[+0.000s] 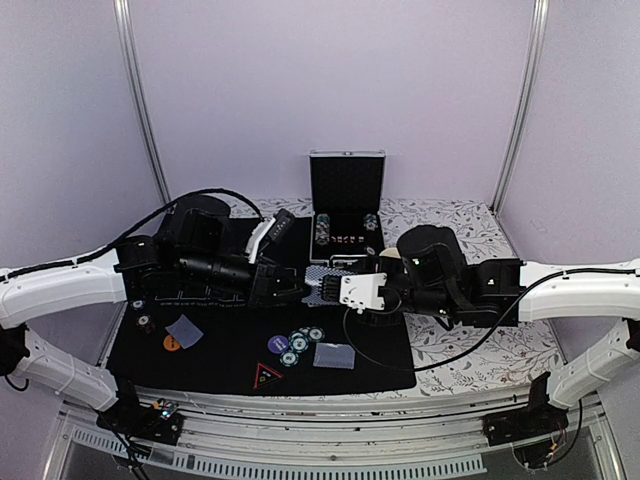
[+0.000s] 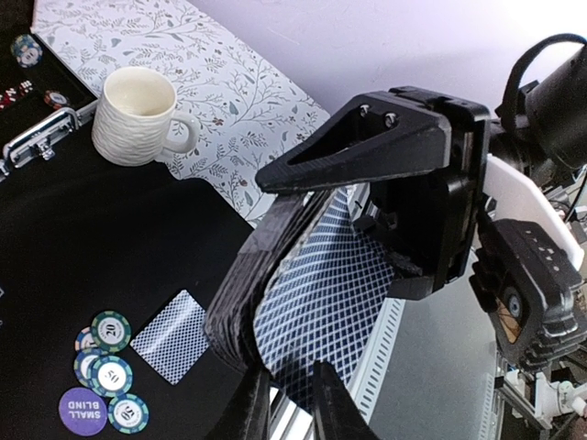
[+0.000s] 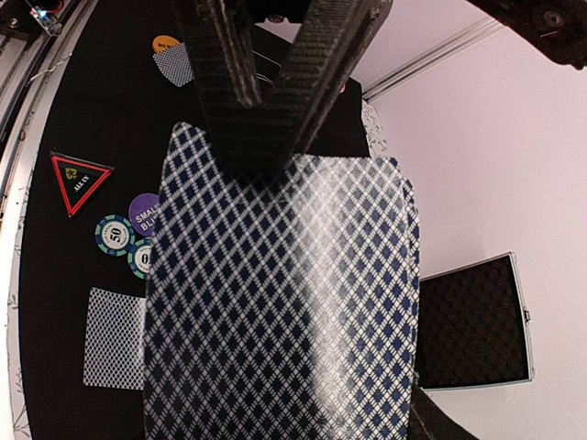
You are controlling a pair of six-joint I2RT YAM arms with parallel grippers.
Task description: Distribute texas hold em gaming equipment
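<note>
**Deck of playing cards** (image 3: 284,302): held in the air over the black mat (image 1: 230,370) at mid-desk, clamped between the jaws of your right tool (image 1: 338,282).

**Left tool** (image 2: 289,403): fingers nearly together, with the tips on the deck's top back. You cannot tell from these views whether they actually grip a card.

**Step in hand (judged):** drawing one card off the deck. Hold your right clamp steady and let the left tips take the top card only. Check that no second card follows before you carry it off.

**On the mat:**
- a dealt hand (image 1: 333,355) by the green-edged chips (image 1: 300,343)
- a second dealt hand (image 1: 185,330) at the left
- a purple small-blind button (image 1: 278,345)
- an orange button (image 1: 172,343)

**Containers:**
- open case (image 1: 347,185) at the back, with chips and small red pieces in its tray
- cream mug (image 2: 138,115), nothing visible inside
</note>
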